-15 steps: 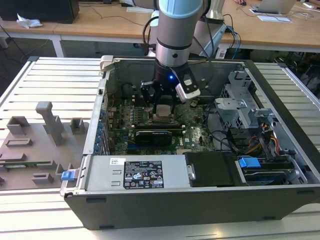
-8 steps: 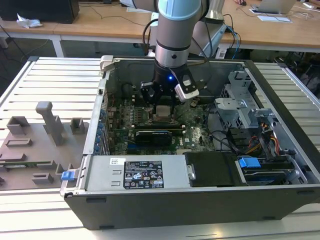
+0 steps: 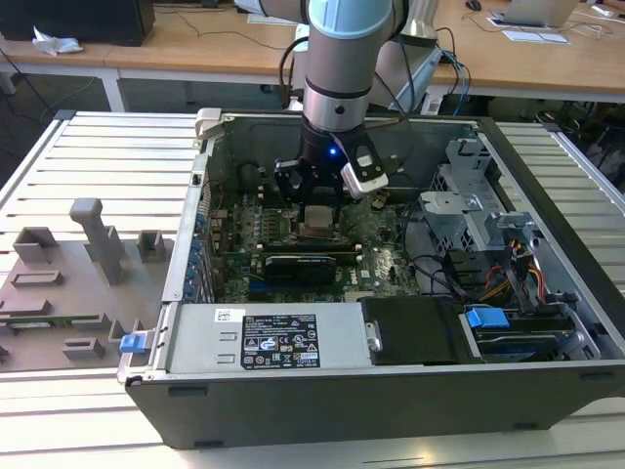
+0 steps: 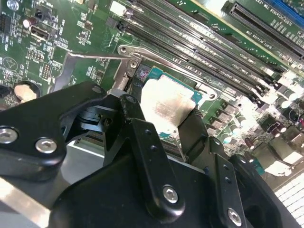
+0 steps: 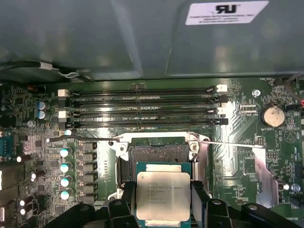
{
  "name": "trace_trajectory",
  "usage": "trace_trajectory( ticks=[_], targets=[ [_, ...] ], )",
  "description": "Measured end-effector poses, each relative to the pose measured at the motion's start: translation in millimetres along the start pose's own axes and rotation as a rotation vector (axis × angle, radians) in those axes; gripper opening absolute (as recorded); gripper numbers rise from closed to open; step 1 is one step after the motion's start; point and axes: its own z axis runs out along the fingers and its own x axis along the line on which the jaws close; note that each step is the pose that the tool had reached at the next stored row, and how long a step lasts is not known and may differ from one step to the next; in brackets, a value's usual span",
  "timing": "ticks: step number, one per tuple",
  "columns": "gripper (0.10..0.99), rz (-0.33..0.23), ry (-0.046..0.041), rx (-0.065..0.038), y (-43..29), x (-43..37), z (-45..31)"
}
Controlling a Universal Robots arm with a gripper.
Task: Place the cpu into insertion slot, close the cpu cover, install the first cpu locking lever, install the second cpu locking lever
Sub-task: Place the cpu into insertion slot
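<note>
In the exterior view the arm reaches down into an open computer case (image 3: 459, 386) that lies on a slatted table (image 3: 107, 161), and the gripper (image 3: 317, 207) hangs over the middle of the green motherboard (image 3: 386, 259). Its fingers pinch the cpu (image 3: 318, 219), which lies flat with its grey metal top up, just beyond a long black card (image 3: 303, 266). A grey fixture tray (image 3: 68, 283) sits on the table at the exterior view's left. In the second wrist view the black fingers (image 4: 192, 128) of the gripper (image 4: 164, 114) press on two opposite edges of the cpu (image 4: 166, 99). The chip is a rectangle, somewhat longer along the fingers' sides than across between them, and one of its free edges faces the memory slots (image 4: 204, 42). In the first wrist view the gripper (image 5: 163, 202) holds the cpu (image 5: 163, 197) level, metal side up, its edges parallel to the frame of the insertion slot (image 5: 159, 149). The chip overlaps the slot's edge on the side away from the memory slots (image 5: 142, 107), and only a strip of the dark centre, by the memory slots, lies uncovered. I cannot tell whether the chip touches the slot. A thin metal lever (image 5: 80, 138) lies beside the slot.
</note>
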Motion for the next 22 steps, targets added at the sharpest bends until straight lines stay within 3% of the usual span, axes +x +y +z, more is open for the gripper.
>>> trace_trajectory(
  ticks=[8,22],
  targets=[
    [0.545,0.132,-0.0046,-0.002,0.0,0.0,0.2],
    [0.545,0.295,-0.0106,-0.002,0.0,0.0,0.8]
  ],
)
